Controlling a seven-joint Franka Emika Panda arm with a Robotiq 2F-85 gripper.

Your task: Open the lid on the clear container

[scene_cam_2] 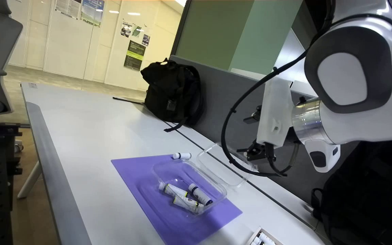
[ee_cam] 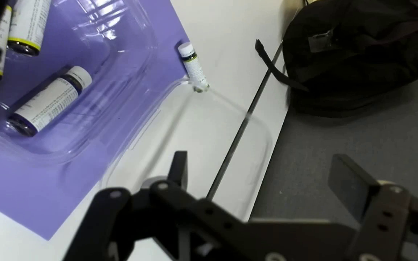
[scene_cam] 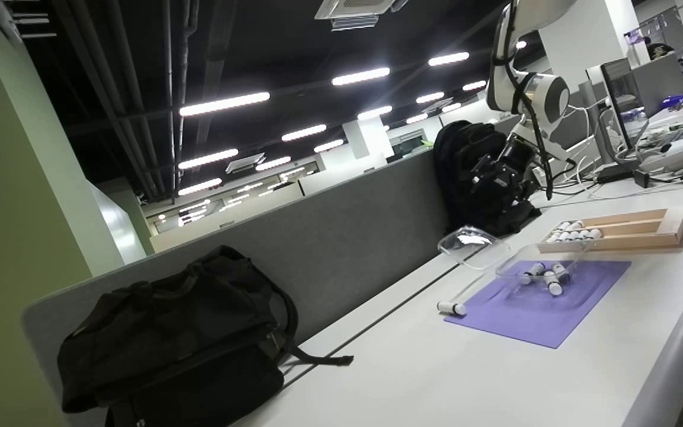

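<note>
The clear container [scene_cam: 504,268] sits on a purple mat, with three white-labelled bottles in it. It also shows in an exterior view [scene_cam_2: 213,177] and in the wrist view [ee_cam: 129,83]. Its clear lid [scene_cam: 473,244] is swung open on the partition side, with its outer part off the table; it also shows in an exterior view [scene_cam_2: 221,163] and in the wrist view [ee_cam: 269,145]. My gripper [ee_cam: 259,161] is open, its fingers wide apart with nothing between them. In both exterior views the gripper [scene_cam: 490,181] [scene_cam_2: 245,135] is above the lid, apart from it.
A loose bottle [ee_cam: 194,69] lies by the mat's edge, near the lid's corner. A wooden tray [scene_cam: 638,231] with more bottles stands beside the purple mat [scene_cam: 531,323]. A grey partition [ee_cam: 321,145] runs along the table's back. Black backpacks [scene_cam: 175,344] [scene_cam: 472,178] lean there.
</note>
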